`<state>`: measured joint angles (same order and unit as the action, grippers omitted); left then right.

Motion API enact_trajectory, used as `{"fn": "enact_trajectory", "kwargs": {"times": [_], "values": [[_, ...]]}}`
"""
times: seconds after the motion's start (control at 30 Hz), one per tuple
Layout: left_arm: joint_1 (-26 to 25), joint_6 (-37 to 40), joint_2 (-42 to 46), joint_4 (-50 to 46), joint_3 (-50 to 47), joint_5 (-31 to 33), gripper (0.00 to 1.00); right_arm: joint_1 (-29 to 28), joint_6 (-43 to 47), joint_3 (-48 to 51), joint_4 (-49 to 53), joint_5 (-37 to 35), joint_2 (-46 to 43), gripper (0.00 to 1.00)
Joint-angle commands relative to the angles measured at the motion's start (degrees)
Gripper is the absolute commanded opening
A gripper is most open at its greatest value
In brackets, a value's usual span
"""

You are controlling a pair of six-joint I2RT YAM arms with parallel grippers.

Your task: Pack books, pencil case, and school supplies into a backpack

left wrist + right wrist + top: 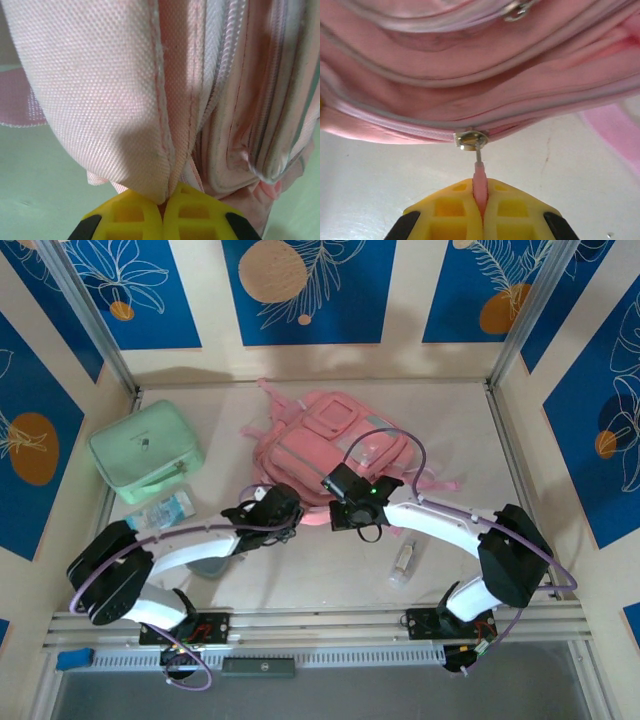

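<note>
Backpack (330,455) is lying flat on the table (300,585), mid-back, front pockets facing up, near edge right by both my grippers. It's soft pink woven fabric, floppy, no frame that I can see, so I'm expecting it to sag & drag along w/ any pull rather than hold shape; prob light while empty. Best holds imo: folds, seams, zip tabs. Flat panels would just slip.

L gripper (162,207) is clenched on a fold of the bag's cloth at its near-left corner; the yellow pads (135,217) are meeting w/ the fabric edge nipped between them. R gripper (480,202) is clenched on the pink zip pull (479,177), which is hanging off the metal slider (470,139) on the bag's near edge. So I'm anchoring w/ L and getting set to run the zip w/ R, I reckon. Tab is thin & small; it could slide out if I'm tugging off-line from the zip track.

Containers: bag's pockets are looking zipped from above, so nothing of its inside is on view. Mint-green case (145,452) is sitting far left, well apart from the bag, zipped, contents hidden. Blue-and-white packet (165,508) is lying just in front of that case; clear bottle (403,560) is lying near my R arm, too small to tell what's in it. Both are sitting outside the bag.
</note>
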<state>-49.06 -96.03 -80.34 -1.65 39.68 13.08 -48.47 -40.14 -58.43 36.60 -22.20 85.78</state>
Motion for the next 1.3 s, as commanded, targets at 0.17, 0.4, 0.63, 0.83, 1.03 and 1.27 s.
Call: {"fn": "enact_trajectory", "kwargs": {"times": [0.17, 0.4, 0.63, 0.83, 1.03, 1.27], "values": [[11.0, 13.5, 11.3, -5.1, -7.9, -4.6, 0.00, 1.7, -3.3, -1.3, 10.2, -8.2, 0.1, 0.00], [17.8, 20.0, 15.4, -5.2, -10.2, -11.8, 0.00, 5.1, -5.9, -1.3, 13.7, -9.0, -0.4, 0.00], [20.3, 24.9, 18.6, -6.7, -10.1, -12.6, 0.00, 1.5, -4.3, -2.5, 14.0, -4.8, 0.7, 0.00], [20.2, 28.5, 18.0, -3.9, -8.2, -17.3, 0.26, -0.9, -3.5, -3.2, 11.6, 1.9, 0.9, 0.05], [19.7, 34.7, 24.2, -9.3, -7.7, -15.9, 0.51, -1.2, -3.7, -0.8, 9.3, 3.0, -5.5, 0.40], [16.9, 37.9, 29.8, -16.0, -6.1, -14.1, 0.55, 10.6, -4.4, 2.5, 3.7, 17.2, -11.5, 0.47]]}}
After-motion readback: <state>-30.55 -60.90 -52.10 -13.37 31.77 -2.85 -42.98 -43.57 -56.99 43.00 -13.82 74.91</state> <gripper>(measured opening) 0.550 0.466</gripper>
